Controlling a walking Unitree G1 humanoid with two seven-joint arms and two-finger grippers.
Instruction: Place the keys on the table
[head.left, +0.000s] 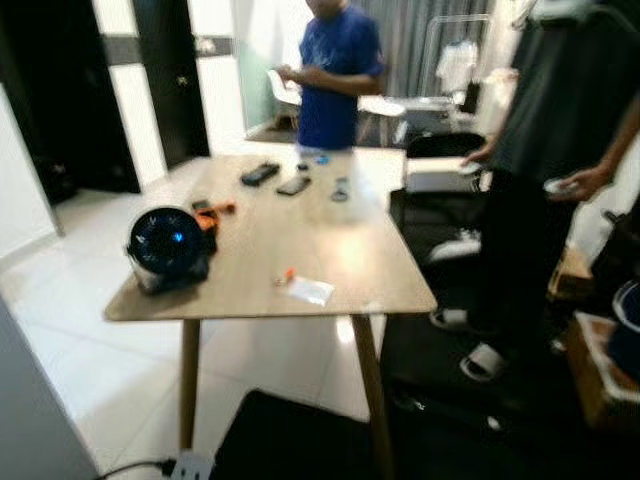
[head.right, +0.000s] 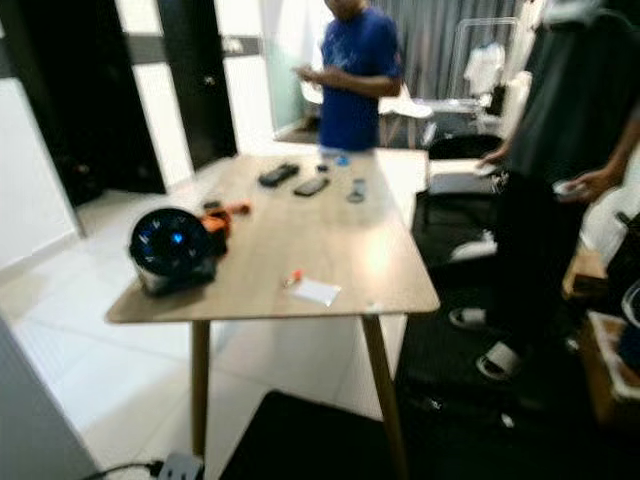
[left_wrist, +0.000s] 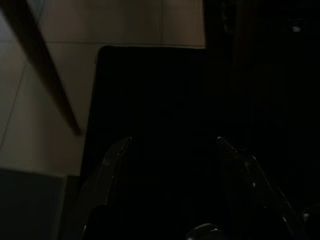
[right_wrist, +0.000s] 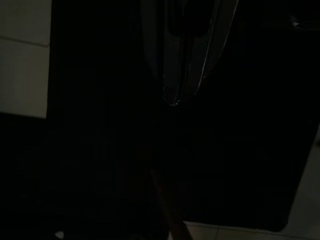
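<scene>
- Left tool (left_wrist: 173, 140): released, fingers spread, nothing between them. It hangs low over a black mat (left_wrist: 150, 90), with a table leg (left_wrist: 42, 70) beside it.
- Right tool (right_wrist: 172, 100): clenched, fingers drawn close together to a point, hanging over the same dark floor area. Too dark to tell whether anything is pinched there.
- Keys: I cannot tell where they are. Judgement: most likely the small orange-tagged item by the white packet on the table.
- Table (head.left: 330, 250): wooden and just ahead. On it are a round black fan (head.left: 166, 243), an orange item (head.left: 212, 212), two dark flat devices (head.left: 260, 173) and a white packet (head.left: 309, 290).
- Step in hand (judgement): approach. Get closer.
- Avoid the person in blue (head.left: 338, 75) at the far end and the person in grey (head.left: 560, 100) on the right.
- Containers: a cardboard box (head.left: 598, 375) on the floor at right; contents blurred.
</scene>
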